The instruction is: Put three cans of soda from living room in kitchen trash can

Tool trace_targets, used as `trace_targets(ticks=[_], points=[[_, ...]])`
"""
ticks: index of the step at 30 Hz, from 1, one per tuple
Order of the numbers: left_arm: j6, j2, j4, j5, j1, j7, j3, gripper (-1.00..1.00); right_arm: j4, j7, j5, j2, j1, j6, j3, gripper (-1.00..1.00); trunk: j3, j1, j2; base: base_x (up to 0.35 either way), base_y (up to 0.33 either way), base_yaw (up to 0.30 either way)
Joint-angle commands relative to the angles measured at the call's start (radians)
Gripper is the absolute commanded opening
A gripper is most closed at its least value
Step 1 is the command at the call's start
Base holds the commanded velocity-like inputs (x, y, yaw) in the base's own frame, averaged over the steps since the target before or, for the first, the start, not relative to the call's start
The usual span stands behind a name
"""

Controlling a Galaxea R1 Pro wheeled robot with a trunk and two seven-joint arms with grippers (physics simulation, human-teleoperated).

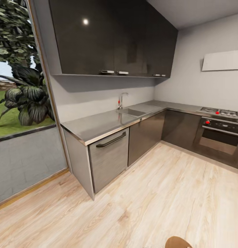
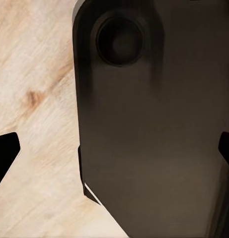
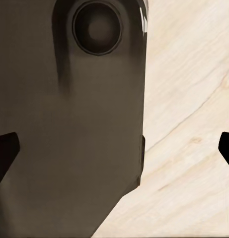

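While the robot stands on the kitchen's wood floor [image 1: 139, 203], the lines below give how things lie;

Bin: a copper-brown rounded rim at 6 o'clock on the head view's lower edge, a shade to the right, is probably the tash can [image 1: 178, 243]; too little shows to be sure;

Nearer arm: by my judgement the right, since the rim lies right of centre; neither arm's reach to it can be read;

Cans: the three can of soda are not to be placed from these frames; I judge the robot is between trips or arriving;

Left gripper [image 2: 114, 153]: dark fingertips far apart at the frame's edges, jaws wide, nothing between them; beyond lies the robot's dark base [image 2: 154, 129] and floor;

Right gripper [image 3: 114, 148]: the same, tips spread wide, nothing held; dark base and pale boards beyond;

Around: steel countertop [image 1: 98, 125] at 11 o'clock, sink [image 1: 132, 112] and tap at 12, oven [image 1: 220, 136] at 2, black upper cabinets [image 1: 112, 38] above, glass door to the garden [image 1: 22, 103] at 9;

In the way: nothing seen between robot and rim.
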Motion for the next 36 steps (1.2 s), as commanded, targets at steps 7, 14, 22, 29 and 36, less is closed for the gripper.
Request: trace_targets(ticks=[7, 14, 22, 29, 36], points=[[-0.004, 0.000, 0.000, -0.001, 0.000, 0.000, 0.000, 1.00, 0.000, 0.000, 0.000, -0.001, 0.000, 0.000, -0.001, 1.00, 0.000, 0.000, 0.000, 0.000, 0.000, -0.286], [-0.004, 0.000, 0.000, -0.002, 0.000, 0.000, 0.000, 1.00, 0.000, 0.000, 0.000, -0.001, 0.000, 0.000, -0.002, 1.00, 0.000, 0.000, 0.000, 0.000, 0.000, -0.286], [-0.004, 0.000, 0.000, -0.002, 0.000, 0.000, 0.000, 1.00, 0.002, 0.000, 0.000, -0.001, 0.000, 0.000, -0.002, 1.00, 0.000, 0.000, 0.000, 0.000, 0.000, -0.286], [-0.004, 0.000, 0.000, -0.001, 0.000, 0.000, 0.000, 1.00, 0.001, 0.000, 0.000, 0.000, 0.000, 0.000, 0.000, 1.00, 0.000, 0.000, 0.000, 0.000, 0.000, -0.286], [-0.005, 0.000, 0.000, -0.002, 0.000, 0.000, 0.000, 1.00, 0.002, 0.018, 0.000, -0.001, 0.000, 0.000, 0.000, 1.00, 0.000, 0.000, 0.000, 0.000, 0.000, -0.286]])
